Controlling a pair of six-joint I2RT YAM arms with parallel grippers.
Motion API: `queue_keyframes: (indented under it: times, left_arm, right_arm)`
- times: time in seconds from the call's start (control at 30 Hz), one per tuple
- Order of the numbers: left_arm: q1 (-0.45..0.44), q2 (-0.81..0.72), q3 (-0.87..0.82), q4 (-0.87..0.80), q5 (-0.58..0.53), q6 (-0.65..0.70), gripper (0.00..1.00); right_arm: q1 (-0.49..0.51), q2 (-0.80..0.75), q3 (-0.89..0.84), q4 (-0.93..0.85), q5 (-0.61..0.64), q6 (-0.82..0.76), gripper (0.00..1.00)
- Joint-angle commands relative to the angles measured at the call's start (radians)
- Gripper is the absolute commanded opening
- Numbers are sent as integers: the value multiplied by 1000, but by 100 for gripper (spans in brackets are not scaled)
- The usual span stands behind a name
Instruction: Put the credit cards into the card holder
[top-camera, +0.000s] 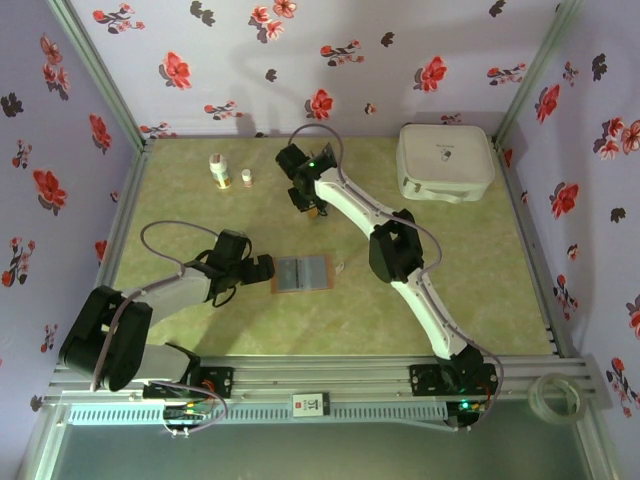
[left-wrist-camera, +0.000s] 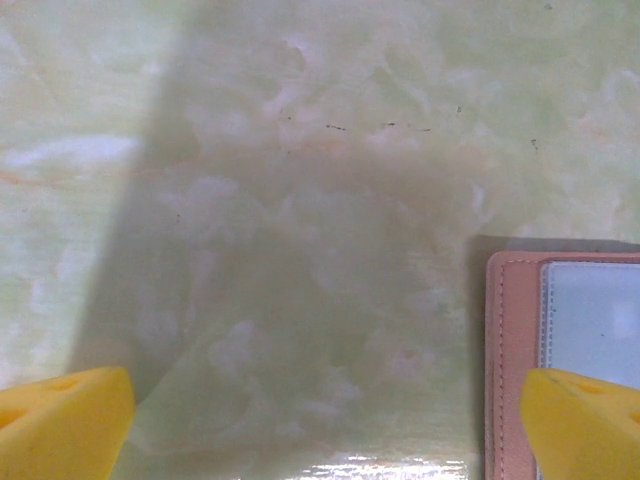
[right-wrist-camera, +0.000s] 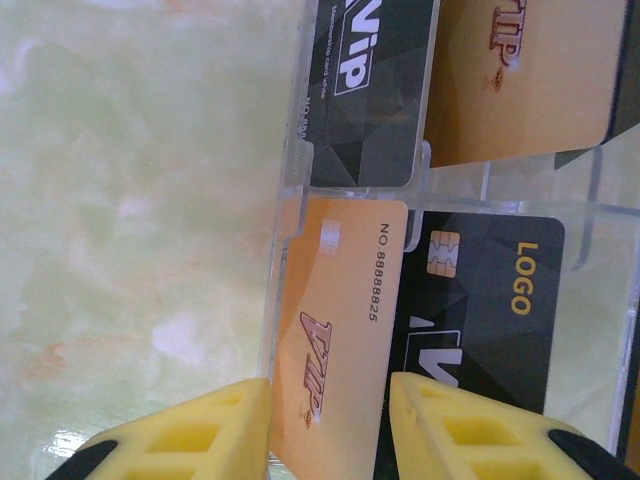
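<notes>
The card holder (top-camera: 301, 272) lies open and flat at mid-table, brown rim around a grey-blue lining. My left gripper (top-camera: 258, 270) hovers at its left edge. In the left wrist view its yellow fingers (left-wrist-camera: 62, 424) stand wide open over the bare table, and the right finger overlaps the card holder (left-wrist-camera: 512, 360). My right gripper (top-camera: 311, 207) reaches down at the clear card rack (right-wrist-camera: 290, 170) at the back. It (right-wrist-camera: 330, 430) is closing on a gold VIP credit card (right-wrist-camera: 345, 300) standing in the rack. A black LOGO card (right-wrist-camera: 480, 300), a black VIP card (right-wrist-camera: 372, 90) and another gold card (right-wrist-camera: 530, 70) stand beside it.
A large white rounded case (top-camera: 445, 162) sits at the back right. Two small bottles (top-camera: 219, 170) stand at the back left, close to the rack. A tape roll (top-camera: 556, 395) lies outside the front rail on the right. Floral walls enclose the green table (top-camera: 180, 220).
</notes>
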Motion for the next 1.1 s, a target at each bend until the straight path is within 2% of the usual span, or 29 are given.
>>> queue_keyframes:
  times: [0.0,0.13,0.33,0.53,0.77,1.07]
  left_arm:
    - [11,20,13,16,16,4,100]
    - [11,22,12,20,16,4,100]
    - [11,27,11,27,18,0,100]
    - [11,31,9,28,18,-1,100]
    - [11,22,5,25,18,-2,100]
    - [11,23,7,26,18,-3,100]
  right_arm:
    - [8,30,22,-35,-12,-14,34]
    - [9,26,27,-37,-27,-6,31]
    - [9,2,27,-21,-56,17,20]
    - [1,-9,21,-2,-87,47,16]
    - [-23,-23,-34,29,-143,93,0]
    - [-34,-73,-65,61,-161,103,0]
